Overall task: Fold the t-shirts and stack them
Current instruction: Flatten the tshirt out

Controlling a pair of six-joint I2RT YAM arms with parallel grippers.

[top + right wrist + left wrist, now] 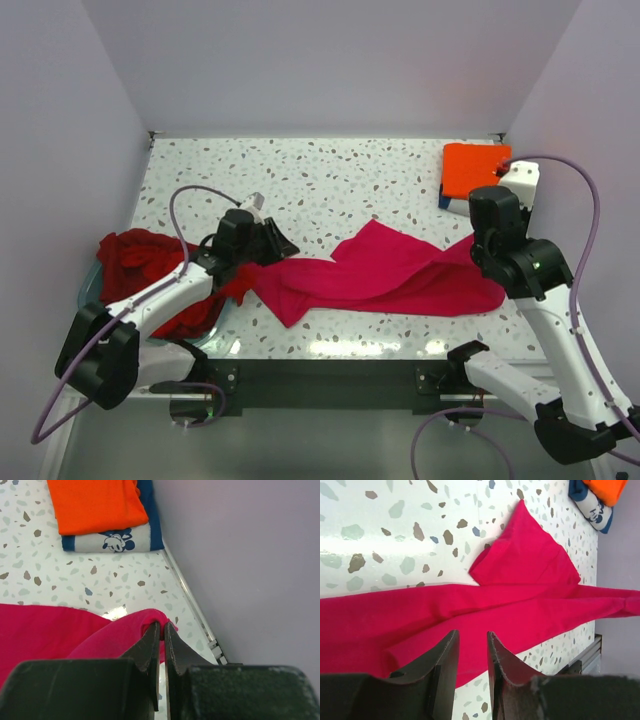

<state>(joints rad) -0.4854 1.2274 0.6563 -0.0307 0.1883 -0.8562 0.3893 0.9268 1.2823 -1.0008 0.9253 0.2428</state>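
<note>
A magenta-pink t-shirt point(380, 270) lies stretched out and crumpled across the middle of the table. My left gripper point(275, 243) hovers over its left end. In the left wrist view that gripper point(472, 635) is open, with the pink cloth point(520, 605) lying below the gap and nothing between the fingers. My right gripper point(487, 258) is at the shirt's right end. The right wrist view shows it point(162, 625) shut on a raised fold of the pink cloth point(50, 630). An orange t-shirt point(475, 168) lies folded on a navy one with white print point(120, 540) at the back right.
A pale blue tub point(88, 283) at the left edge holds dark red t-shirts point(140, 255). The side wall point(240, 555) runs close along the right of the folded stack and of my right gripper. The table's front edge point(330, 350) lies just below the pink shirt.
</note>
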